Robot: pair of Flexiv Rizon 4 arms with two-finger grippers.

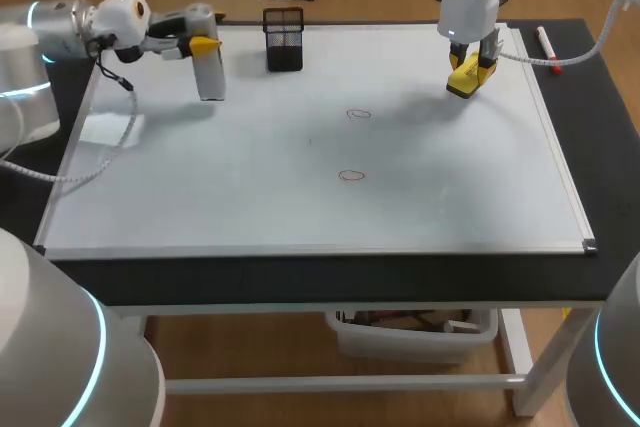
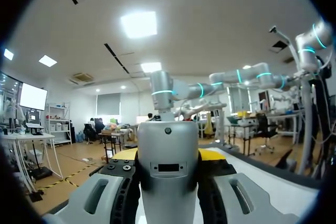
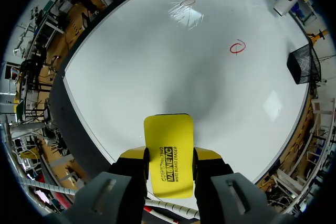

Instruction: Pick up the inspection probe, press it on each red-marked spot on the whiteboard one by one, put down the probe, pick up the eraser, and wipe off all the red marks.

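While the left gripper [image 1: 200, 46] clamps the inspection probe [image 1: 210, 79] over the whiteboard's [image 1: 450, 197] far left corner, the right gripper [image 3: 169, 155] clamps the yellow eraser [image 3: 168, 129] near its far right corner.

1. Head view: high behind the near edge, looking down on the whole whiteboard [image 1: 320, 167].
2. Left wrist view: far left corner, facing level along the far edge, probe [image 2: 168, 166] close ahead.
3. Right wrist view: above the far right corner, facing down, eraser [image 3: 168, 150] close; shares both marks [image 3: 237, 48] with the head view.
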